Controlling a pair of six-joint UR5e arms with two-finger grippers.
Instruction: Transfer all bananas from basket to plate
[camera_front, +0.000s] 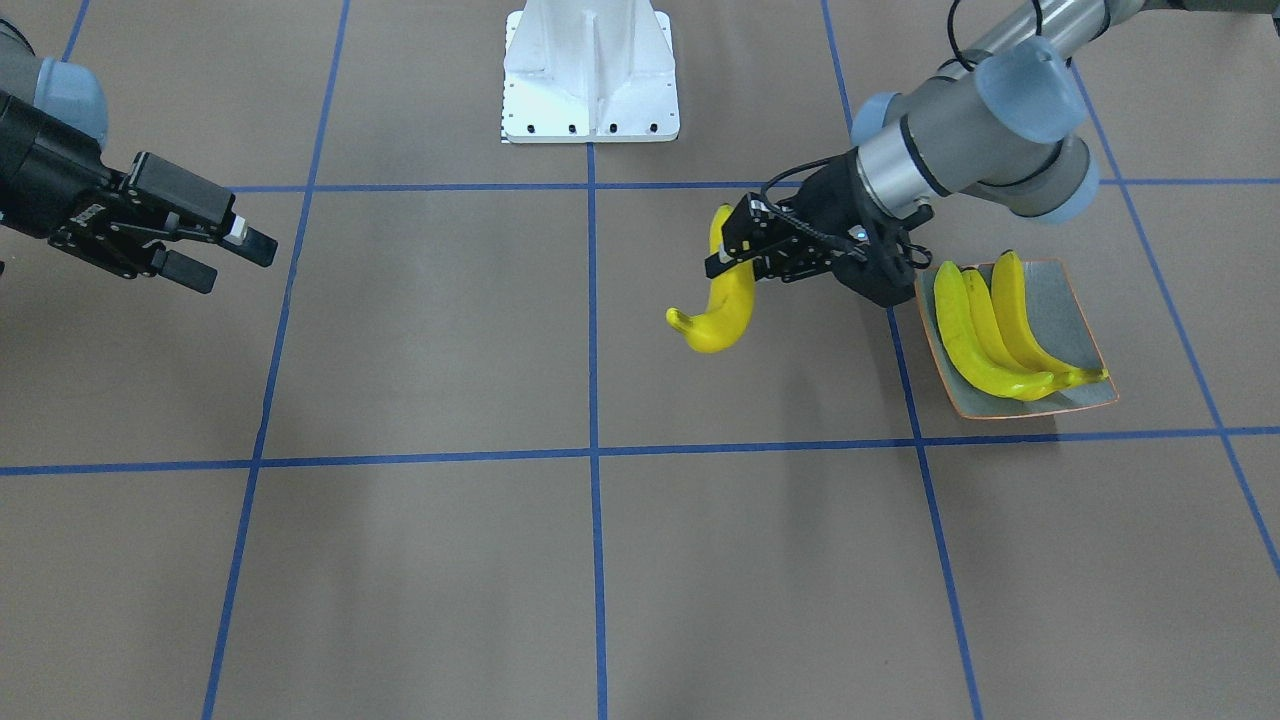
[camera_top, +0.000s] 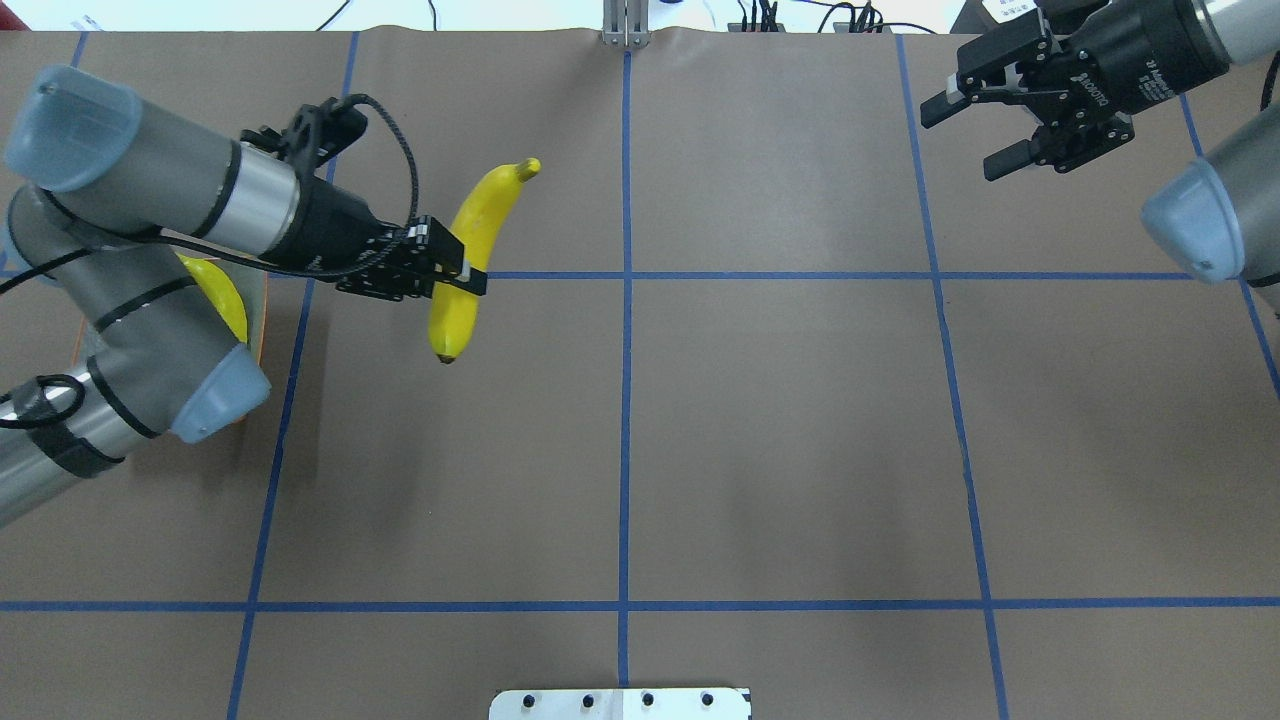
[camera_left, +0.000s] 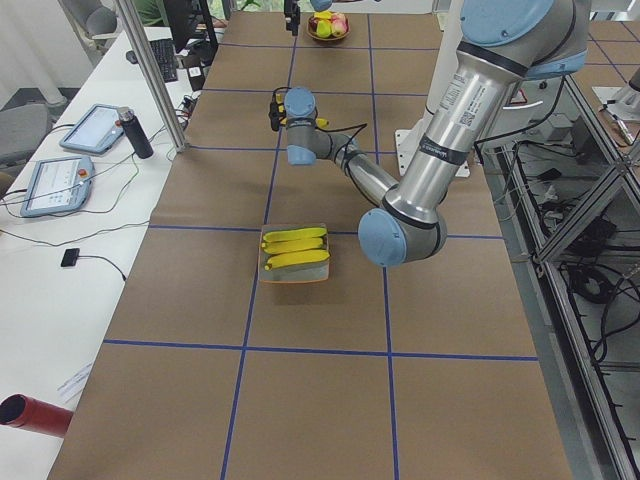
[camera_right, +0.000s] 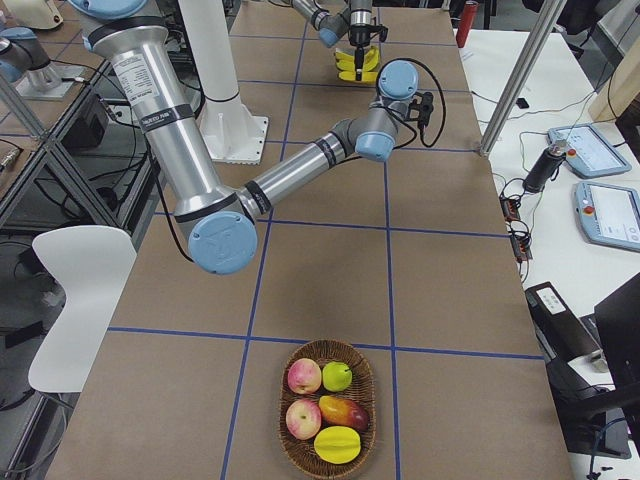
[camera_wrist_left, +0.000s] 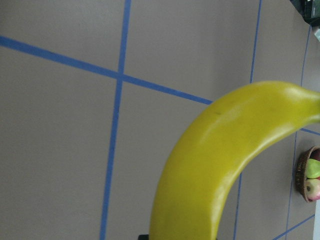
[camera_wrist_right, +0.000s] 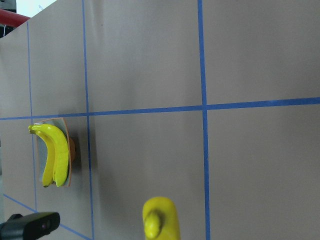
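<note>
Your left gripper is clamped across the middle of one banana and holds it lifted off the table, near the plate on the side toward the table's centre. That banana is bright yellow, glossy and curved, with a small dark tip at one end and a stubby stem at the other.

The other three bananas lie side by side on the plate with their curves nested. The plate is squarish and grey-green with a thin orange rim, and sits at the robot's left end of the table.

Your right gripper hangs wide open, holding nothing, well apart at the robot's right.

The table is covered in brown paper crossed by blue tape lines. A wicker basket at the far right end holds red, green and yellow fruit. Beside the table you see a white bench with two tablets and a white chair.
</note>
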